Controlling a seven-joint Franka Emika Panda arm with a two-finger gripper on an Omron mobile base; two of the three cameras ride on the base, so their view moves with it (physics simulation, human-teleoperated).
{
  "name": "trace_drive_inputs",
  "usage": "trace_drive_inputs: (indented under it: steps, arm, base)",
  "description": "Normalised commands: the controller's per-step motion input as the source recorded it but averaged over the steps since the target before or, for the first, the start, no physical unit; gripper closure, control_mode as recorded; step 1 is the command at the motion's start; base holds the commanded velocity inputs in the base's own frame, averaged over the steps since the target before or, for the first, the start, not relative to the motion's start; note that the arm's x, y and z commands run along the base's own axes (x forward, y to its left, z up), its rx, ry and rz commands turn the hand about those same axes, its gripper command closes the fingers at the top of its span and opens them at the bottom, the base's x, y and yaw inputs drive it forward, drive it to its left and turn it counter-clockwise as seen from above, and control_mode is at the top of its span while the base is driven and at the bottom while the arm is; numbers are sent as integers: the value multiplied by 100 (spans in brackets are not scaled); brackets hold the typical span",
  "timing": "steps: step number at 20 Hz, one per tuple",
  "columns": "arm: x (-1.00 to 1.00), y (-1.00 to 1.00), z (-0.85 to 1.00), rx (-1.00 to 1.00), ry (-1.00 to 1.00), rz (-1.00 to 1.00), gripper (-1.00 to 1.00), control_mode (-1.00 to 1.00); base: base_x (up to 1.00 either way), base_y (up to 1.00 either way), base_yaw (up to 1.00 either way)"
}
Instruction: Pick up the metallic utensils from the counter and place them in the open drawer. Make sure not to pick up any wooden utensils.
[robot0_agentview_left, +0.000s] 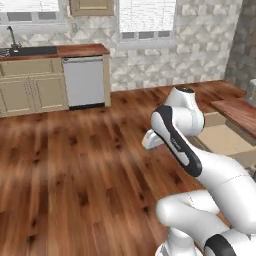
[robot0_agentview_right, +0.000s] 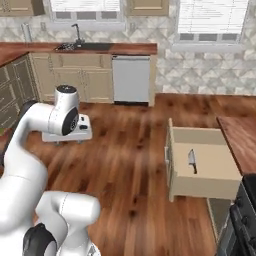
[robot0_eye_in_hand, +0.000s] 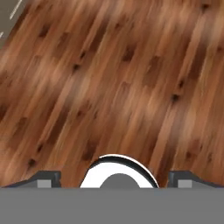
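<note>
Open drawer (robot0_agentview_right: 202, 172) at centre right of the right base view, knife (robot0_agentview_right: 192, 161) inside; counter (robot0_agentview_right: 242, 140) cut off at right edge; gripper (robot0_eye_in_hand: 113, 175) tips wide apart over floor (robot0_eye_in_hand: 109, 78), holding nothing.

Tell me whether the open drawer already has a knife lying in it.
Yes: in the right base view a short knife with a dark handle lies flat on the floor of the open drawer.

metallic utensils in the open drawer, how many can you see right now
1: a black-handled knife lies on the floor of the open drawer, near its middle. The drawer's front wall could hide others.
</note>
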Motion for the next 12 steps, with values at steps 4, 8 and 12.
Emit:
trace_drive_inputs:
  steps: [4, 8, 12]
  arm:
    - [0, 0, 0, 0, 0, 0, -100, 100]
    - [0, 0, 0, 0, 0, 0, -100, 100]
    - [0, 0, 0, 0, 0, 0, -100, 100]
  base:
    - [-1, 78, 93]
    - [0, 78, 92]
    - [0, 90, 86]
